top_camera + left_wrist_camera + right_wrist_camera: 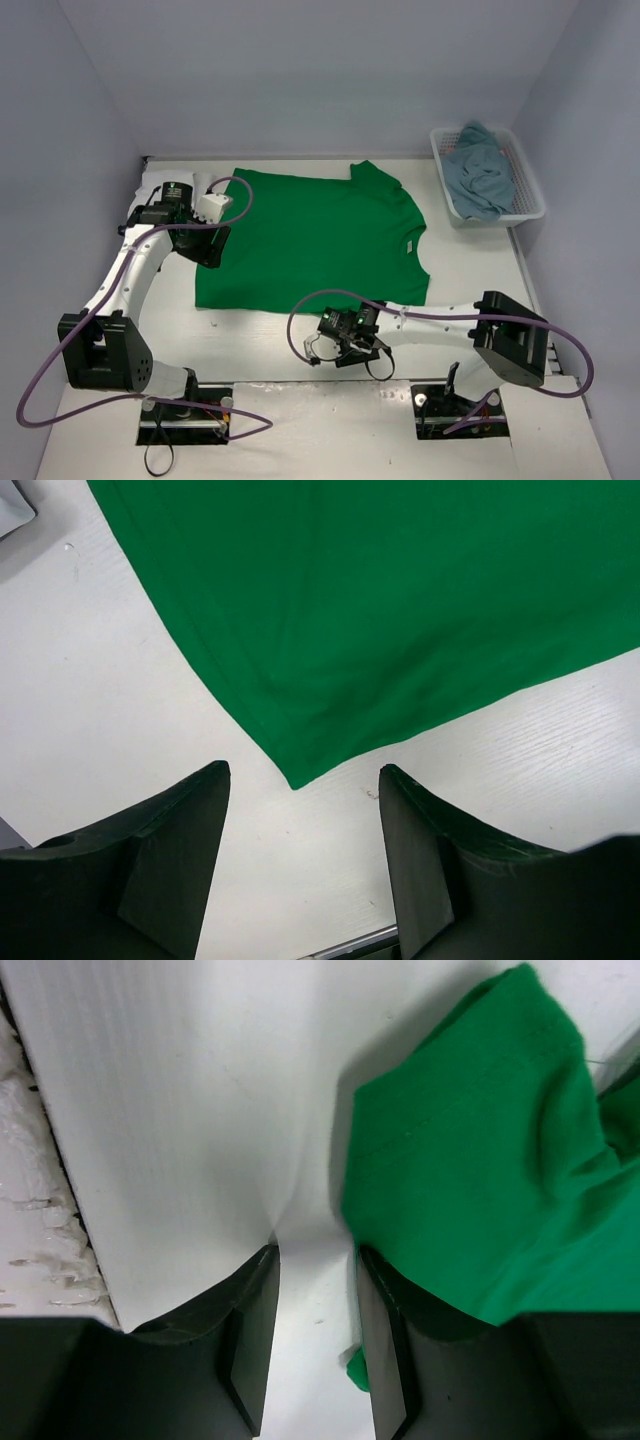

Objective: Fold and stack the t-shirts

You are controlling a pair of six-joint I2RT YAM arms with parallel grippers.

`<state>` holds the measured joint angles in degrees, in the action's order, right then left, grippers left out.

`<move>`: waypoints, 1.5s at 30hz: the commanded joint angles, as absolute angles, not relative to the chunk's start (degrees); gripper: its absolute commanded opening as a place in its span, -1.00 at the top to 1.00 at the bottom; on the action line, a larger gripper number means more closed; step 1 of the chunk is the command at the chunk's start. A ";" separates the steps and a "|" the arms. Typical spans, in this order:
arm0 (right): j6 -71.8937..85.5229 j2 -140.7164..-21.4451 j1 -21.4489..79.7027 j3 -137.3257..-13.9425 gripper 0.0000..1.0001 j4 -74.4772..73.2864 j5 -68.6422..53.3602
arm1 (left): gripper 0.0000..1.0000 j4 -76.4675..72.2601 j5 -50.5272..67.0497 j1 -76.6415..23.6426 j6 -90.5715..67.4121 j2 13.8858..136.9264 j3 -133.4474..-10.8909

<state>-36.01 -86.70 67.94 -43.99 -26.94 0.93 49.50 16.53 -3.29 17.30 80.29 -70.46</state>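
- While the left gripper [303, 768] hangs low over the table [470, 270] on the left, its two fingers stand spread apart with nothing between them. A hemmed corner of the bright green t-shirt [320, 235] lies just beyond their tips.
- The bright green t-shirt is spread flat in the middle of the table, hem toward the left and collar toward the right.
- The right gripper [317, 1251] sits at the shirt's near edge, its jaws narrowed with white table showing in the gap. Green cloth bunches over the outer side of one finger [385, 1340] and a sliver shows inside the gap. I cannot tell whether the cloth is grasped.
- At the far right, the dull teal-blue t-shirt [482, 180] lies crumpled in the white basket [530, 215].
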 commanded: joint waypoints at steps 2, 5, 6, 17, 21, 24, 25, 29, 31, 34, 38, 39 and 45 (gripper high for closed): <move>-35.86 -85.17 66.01 -46.58 0.33 -27.16 2.46 | -0.12 48.25 17.58 -2.90 16.61 79.37 -71.81; -36.30 -85.87 64.17 -46.15 0.33 -26.90 2.02 | -0.12 48.16 17.67 -2.90 16.52 79.72 -71.46; -36.47 -86.04 63.73 -45.79 0.33 -26.55 1.50 | -0.12 48.08 17.67 -2.90 16.70 79.54 -71.37; -38.94 -91.05 59.15 -46.49 0.44 -26.28 -2.28 | -0.12 48.16 18.81 -2.90 16.70 80.07 -70.75; -39.02 -92.11 58.89 -46.76 0.67 -26.19 -2.99 | -0.12 48.25 19.33 -2.99 16.70 79.81 -70.23; -39.02 -91.50 58.89 -46.41 0.98 -26.28 -3.16 | -0.12 48.25 19.34 -2.90 16.70 79.89 -70.05; -39.02 -90.45 58.89 -46.23 1.00 -26.19 -2.90 | -0.12 48.25 19.34 -2.99 16.70 79.98 -70.05; -39.29 -86.84 58.97 -45.70 1.00 -26.80 -2.47 | -0.12 48.34 19.34 -2.90 16.87 80.07 -69.79; -39.37 -84.91 59.06 -45.35 1.00 -26.98 -1.94 | -0.12 48.25 19.34 -2.99 16.87 80.07 -69.61; -39.72 -81.41 59.68 -44.74 1.00 -27.16 -1.41 | -0.12 48.16 19.25 -2.90 16.96 79.63 -69.35; -41.48 -76.91 59.42 -45.35 1.00 -27.25 -0.97 | -0.12 48.16 19.16 -2.81 16.87 79.37 -69.08; -41.83 -76.12 58.72 -46.05 1.00 -27.25 -1.75 | -0.12 48.16 19.16 -2.81 16.79 79.37 -69.08; -43.68 -73.92 56.00 -48.69 1.00 -27.07 -3.60 | -0.12 48.16 19.16 -2.73 16.70 79.63 -69.17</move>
<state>-41.74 -75.33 57.52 -45.87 -26.41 -2.20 49.06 18.24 -3.25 17.28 80.53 -68.16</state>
